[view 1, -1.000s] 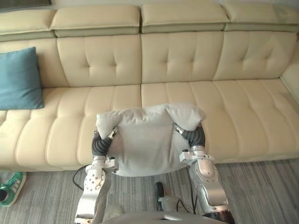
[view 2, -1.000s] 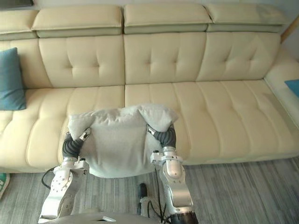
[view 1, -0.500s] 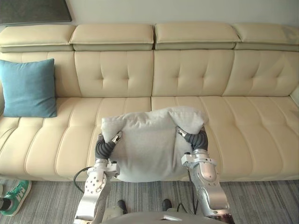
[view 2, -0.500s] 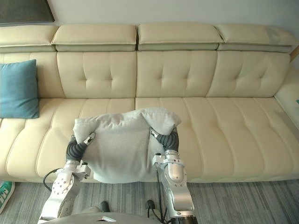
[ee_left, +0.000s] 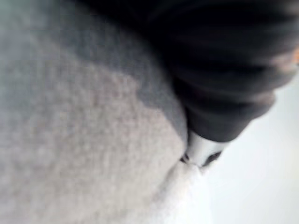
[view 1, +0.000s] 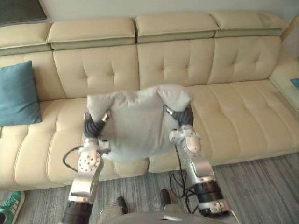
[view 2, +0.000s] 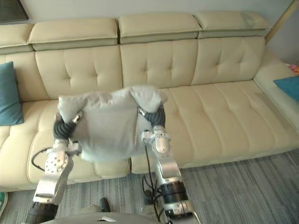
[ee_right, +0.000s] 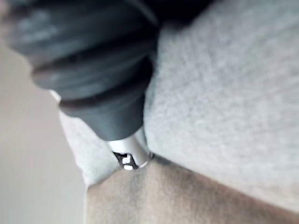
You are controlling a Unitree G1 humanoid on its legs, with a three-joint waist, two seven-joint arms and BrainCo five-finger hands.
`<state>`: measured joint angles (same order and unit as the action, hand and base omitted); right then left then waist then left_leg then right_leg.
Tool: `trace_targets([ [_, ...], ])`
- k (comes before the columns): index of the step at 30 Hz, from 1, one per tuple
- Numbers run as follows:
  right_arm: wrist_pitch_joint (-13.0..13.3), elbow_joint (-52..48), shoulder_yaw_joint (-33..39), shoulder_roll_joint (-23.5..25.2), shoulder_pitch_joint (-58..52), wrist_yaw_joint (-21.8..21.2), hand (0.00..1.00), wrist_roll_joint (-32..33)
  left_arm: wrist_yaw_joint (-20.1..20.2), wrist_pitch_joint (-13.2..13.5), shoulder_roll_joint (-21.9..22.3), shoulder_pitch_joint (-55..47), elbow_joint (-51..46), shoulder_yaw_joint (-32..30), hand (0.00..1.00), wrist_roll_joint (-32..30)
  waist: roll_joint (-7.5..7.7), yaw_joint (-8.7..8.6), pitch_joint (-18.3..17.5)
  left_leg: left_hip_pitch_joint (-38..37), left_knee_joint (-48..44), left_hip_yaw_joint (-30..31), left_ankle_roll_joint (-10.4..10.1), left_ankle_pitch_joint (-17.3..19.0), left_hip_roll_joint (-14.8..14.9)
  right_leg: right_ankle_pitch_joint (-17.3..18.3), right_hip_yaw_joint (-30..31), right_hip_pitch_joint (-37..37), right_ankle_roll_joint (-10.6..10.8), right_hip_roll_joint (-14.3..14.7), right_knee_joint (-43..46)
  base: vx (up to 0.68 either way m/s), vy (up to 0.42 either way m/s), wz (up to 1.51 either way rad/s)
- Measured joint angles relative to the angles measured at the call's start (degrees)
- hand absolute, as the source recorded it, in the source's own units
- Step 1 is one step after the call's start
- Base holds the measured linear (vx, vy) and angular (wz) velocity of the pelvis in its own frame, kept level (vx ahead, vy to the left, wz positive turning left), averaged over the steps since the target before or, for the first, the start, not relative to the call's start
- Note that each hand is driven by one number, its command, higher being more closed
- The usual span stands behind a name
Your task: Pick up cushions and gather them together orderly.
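Note:
A grey cushion (view 1: pixel 135 123) hangs in the air in front of the cream sofa (view 1: pixel 233 107), held upright between both hands. My left hand (view 1: pixel 93 127) pinches its left edge, thumb on the front face. On the right edge my right hand (view 1: pixel 182 116) grips the same way. Up close, the grey fabric (ee_left: pixel 70 140) bulges against the left hand's dark cover (ee_left: pixel 233 70), and the cushion (ee_right: pixel 224 93) presses on the right hand (ee_right: pixel 93 70). A teal cushion (view 1: pixel 16 93) leans against the sofa's backrest at the far left. Another teal cushion (view 2: pixel 287 86) lies at the sofa's far right end.
The sofa's long seat stretches between the two teal cushions. Grey carpet (view 1: pixel 261 186) runs along its front. A green shoe (view 1: pixel 11 207) lies on the floor at the lower left. A dark frame (view 1: pixel 18 9) hangs on the wall above the sofa's left end.
The camera has swung, bringing the sofa's right end into view. Both arms have raised the grey cushion higher, with the same grip on it.

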<state>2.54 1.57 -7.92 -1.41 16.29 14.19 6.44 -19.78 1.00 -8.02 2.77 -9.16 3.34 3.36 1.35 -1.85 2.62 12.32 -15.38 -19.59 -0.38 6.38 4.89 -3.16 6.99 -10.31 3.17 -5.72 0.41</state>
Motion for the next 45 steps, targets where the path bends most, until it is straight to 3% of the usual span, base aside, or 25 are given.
trace_targets([
  [3, 0.02, 3.32, -0.42, -0.03, 8.29, 1.72, 1.00, 0.09, -3.12, 0.02, -3.96, 8.49, 3.95, -1.06, 1.00, -1.34, -0.10, 0.45, 1.30, 2.44, -0.93, -0.63, 0.24, -0.27, 0.31, -2.76, 0.58, -1.35, 0.13, 0.01, -1.86, -0.09, -0.005, -0.14],
  [7, 0.19, 4.56, -0.21, -0.14, 20.44, 6.37, 1.00, 0.49, -9.19, 0.03, -7.51, 22.72, 8.48, -2.66, 1.00, -1.36, -0.40, 0.70, 6.13, 9.55, -3.76, -0.32, 1.24, -1.09, 1.01, -6.38, 0.57, -6.14, 0.34, 0.15, -3.48, -0.13, -0.029, 0.02],
  [15, 1.08, 4.47, 3.83, 1.06, 30.66, 13.89, 1.00, -0.12, -14.61, -0.64, -9.58, 42.95, 19.05, -2.20, 1.00, -1.19, -0.72, 1.50, 11.30, 17.90, -3.03, 1.83, 1.69, -4.30, 0.55, -7.27, -1.36, -14.16, 0.46, 0.03, -1.84, -0.10, -0.044, 0.16],
  [18, 2.29, 3.88, 5.88, 1.89, 37.64, 15.90, 1.00, -0.17, -14.82, -0.64, -13.78, 53.69, 22.48, -2.00, 1.00, -0.62, -0.74, 2.29, 13.51, 23.43, -0.04, 1.47, 1.66, -7.70, 0.43, -9.28, -1.36, -20.89, 0.44, 0.06, -2.24, -0.07, -0.043, 0.04],
  [22, 3.28, 3.59, 7.66, 3.11, 39.67, 17.93, 1.00, -0.05, -14.51, -0.69, -12.97, 61.71, 25.52, -2.00, 1.00, 1.17, -1.66, 3.30, 14.57, 29.43, -0.08, 1.43, 1.16, -9.03, 1.63, -11.41, -1.96, -26.23, 1.47, 0.74, -3.04, -0.05, -0.027, 0.03],
  [28, 3.45, 4.04, 9.36, 2.45, 45.30, 19.41, 1.00, 0.45, -13.62, -0.98, -11.40, 66.42, 28.80, -3.54, 1.00, 4.36, -1.85, 3.44, 14.68, 31.72, 3.08, 0.74, -0.05, -10.64, 2.73, -12.95, -2.70, -30.32, 0.58, 1.77, -3.19, 0.00, -0.022, -0.07],
  [34, 3.83, 9.05, 10.24, 1.26, 52.83, 18.83, 1.00, 1.28, -13.54, -0.88, -11.00, 68.65, 29.18, -7.05, 1.00, 6.16, -1.86, 3.99, 14.67, 32.66, 13.28, 0.79, -1.51, -17.38, 2.02, -13.57, -3.49, -35.17, 0.26, 2.52, -3.69, -0.01, -0.022, 0.07],
  [37, 3.90, 9.25, 9.59, 0.69, 54.11, 18.33, 1.00, 2.27, -13.55, 0.51, -10.85, 68.61, 29.17, -8.20, 1.00, 6.63, -1.86, 4.06, 14.67, 32.35, 17.12, 1.60, -2.77, -20.07, 2.26, -13.56, -4.64, -35.87, 0.24, 3.27, -4.19, 0.00, -0.018, 0.07],
  [38, 4.01, 9.88, 9.09, 0.05, 54.56, 18.31, 0.00, 2.27, -13.55, 0.88, -10.86, 68.51, 29.17, -8.33, 1.00, 6.63, -1.86, 4.11, 14.67, 32.08, 18.26, 1.91, -2.95, -20.88, 2.36, -13.54, -4.83, -35.88, 0.22, 3.55, -4.33, 0.00, -0.010, 0.08],
  [39, 4.29, 10.70, 8.68, -0.46, 54.92, 18.28, 0.00, 2.27, -13.55, 1.03, -10.86, 68.31, 29.17, -8.61, 0.00, 6.63, -1.86, 4.13, 14.67, 31.76, 19.17, 2.06, -2.86, -21.42, 2.44, -13.52, -5.02, -35.89, 0.18, 3.77, -4.34, 0.00, -0.004, 0.07],
  [45, 6.96, 10.83, 8.59, -2.66, 55.45, 18.28, 0.00, 2.27, -14.04, 2.00, -10.91, 67.38, 29.09, -11.68, 0.00, 6.70, -1.91, 4.77, 14.65, 34.25, 20.23, 3.12, -3.46, -22.08, 3.33, -13.02, -7.07, -38.18, -1.53, 4.71, -4.33, -0.01, 0.023, 0.06],
])
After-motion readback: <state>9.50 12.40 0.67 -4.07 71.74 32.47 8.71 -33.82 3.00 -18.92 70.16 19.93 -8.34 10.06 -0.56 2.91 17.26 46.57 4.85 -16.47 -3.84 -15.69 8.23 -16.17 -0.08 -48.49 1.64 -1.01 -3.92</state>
